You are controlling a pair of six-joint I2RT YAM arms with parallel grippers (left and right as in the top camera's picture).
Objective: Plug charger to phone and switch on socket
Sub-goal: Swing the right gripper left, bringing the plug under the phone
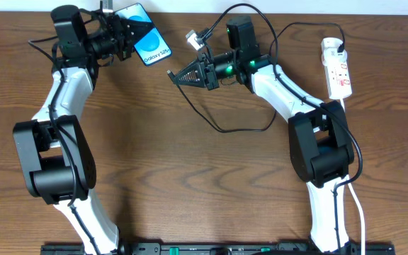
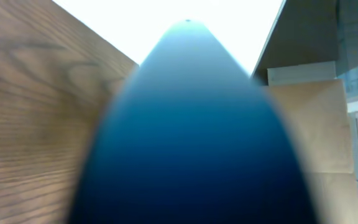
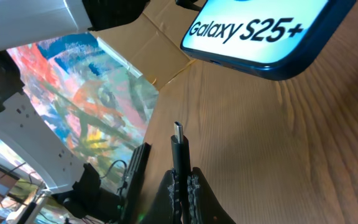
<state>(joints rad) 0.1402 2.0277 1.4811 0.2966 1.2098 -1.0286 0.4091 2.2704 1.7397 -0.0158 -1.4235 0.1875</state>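
Observation:
The phone (image 1: 146,35), white and blue screen with black "Galaxy" text, is held tilted off the table at the far left by my left gripper (image 1: 125,35), which is shut on it. In the left wrist view the phone (image 2: 191,137) is a blurred blue shape filling the frame. My right gripper (image 1: 179,76) is shut on the charger's connector end (image 3: 179,146); its tip points at the phone's bottom edge (image 3: 260,37), a short gap away. The black cable (image 1: 239,127) loops across the table. The white socket (image 1: 337,67) lies at the far right, a black plug in its far end.
A small white object (image 1: 193,37) hangs above the table between the phone and the right arm. The socket's white cord (image 1: 356,205) runs down along the right arm's base. Cardboard and a colourful panel (image 3: 98,106) show beyond the table edge in the right wrist view.

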